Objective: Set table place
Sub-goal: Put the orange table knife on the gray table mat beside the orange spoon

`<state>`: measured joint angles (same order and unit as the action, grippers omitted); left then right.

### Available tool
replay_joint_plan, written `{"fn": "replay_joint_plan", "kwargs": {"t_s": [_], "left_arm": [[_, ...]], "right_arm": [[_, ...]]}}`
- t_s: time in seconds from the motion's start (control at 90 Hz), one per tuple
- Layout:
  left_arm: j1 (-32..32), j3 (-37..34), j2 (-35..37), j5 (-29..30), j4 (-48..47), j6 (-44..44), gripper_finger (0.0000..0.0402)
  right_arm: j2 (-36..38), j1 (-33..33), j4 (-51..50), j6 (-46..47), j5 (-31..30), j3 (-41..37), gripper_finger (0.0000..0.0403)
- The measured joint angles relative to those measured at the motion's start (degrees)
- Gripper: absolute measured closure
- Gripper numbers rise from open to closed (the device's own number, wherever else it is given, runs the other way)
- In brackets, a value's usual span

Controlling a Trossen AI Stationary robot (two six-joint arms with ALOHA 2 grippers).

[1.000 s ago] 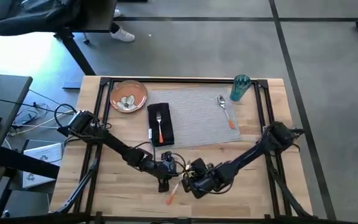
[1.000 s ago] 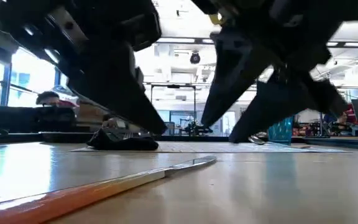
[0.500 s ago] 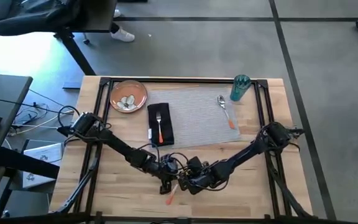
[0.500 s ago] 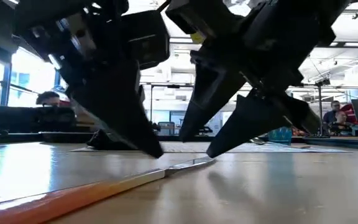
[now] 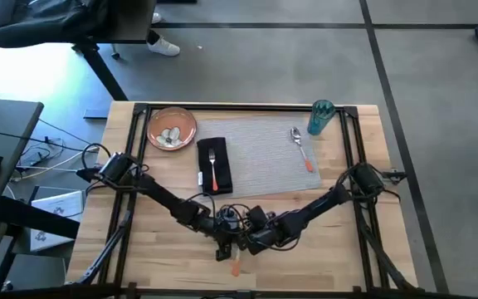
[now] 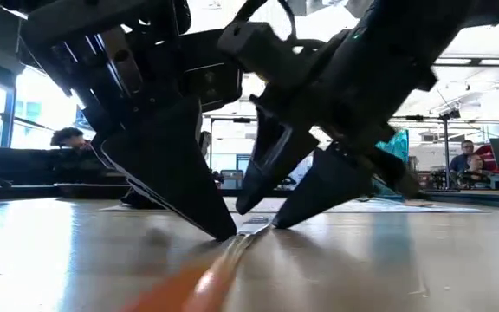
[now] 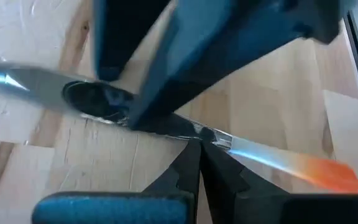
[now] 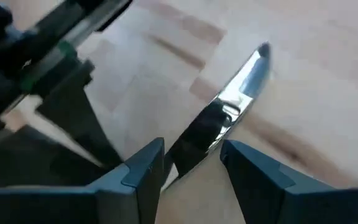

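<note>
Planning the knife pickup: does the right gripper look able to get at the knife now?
Probably yes: the right gripper is open, straddling the knife blade on the table; the left gripper sits beside it, crowding things.

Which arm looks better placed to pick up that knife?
Probably the right: its end effector is open with the knife blade between its fingers, while the left end effector is shut beside the blade.

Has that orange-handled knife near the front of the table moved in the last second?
Yes. In the high view the knife has swung: its orange handle now points toward the table's front edge, having earlier lain slanted to the left.
</note>
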<state>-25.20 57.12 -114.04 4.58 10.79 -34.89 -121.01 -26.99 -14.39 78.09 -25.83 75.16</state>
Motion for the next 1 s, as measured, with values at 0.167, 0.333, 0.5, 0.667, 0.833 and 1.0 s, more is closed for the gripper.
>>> {"fn": "replay_joint_plan", "kwargs": {"t_s": [0.167, 0.333, 0.5, 0.667, 0.833, 1.0], "left_arm": [[0.04, -0.09, 1.19, 0.23, -1.18, 2.28, 0.0402], [-0.67, -0.17, 6.98, 4.96, -6.97, 3.34, 0.0402], [-1.86, -0.17, 11.09, 9.36, -10.81, 6.47, 0.0401], [-0.75, -0.17, 11.34, 12.55, -12.05, 3.03, 0.0381], [-0.35, -0.17, 11.34, 12.85, -15.81, 6.55, 0.0344], [-0.88, -0.17, 11.34, 12.83, -17.28, 10.03, 0.0324]], "right_arm": [[1.35, 1.03, -0.54, -5.02, 2.78, -0.05, 0.0247], [7.30, 0.59, -5.96, -8.09, 3.08, -0.09, 0.0247], [10.50, -1.45, -8.49, -7.55, -1.23, -0.05, 0.0247], [7.62, -1.39, -2.20, -6.48, -0.73, -0.02, 0.0247], [4.64, -0.90, -0.21, -14.72, 0.86, -0.02, 0.0259], [5.95, -0.82, -2.24, -29.22, -0.25, -0.02, 0.0342]]}}
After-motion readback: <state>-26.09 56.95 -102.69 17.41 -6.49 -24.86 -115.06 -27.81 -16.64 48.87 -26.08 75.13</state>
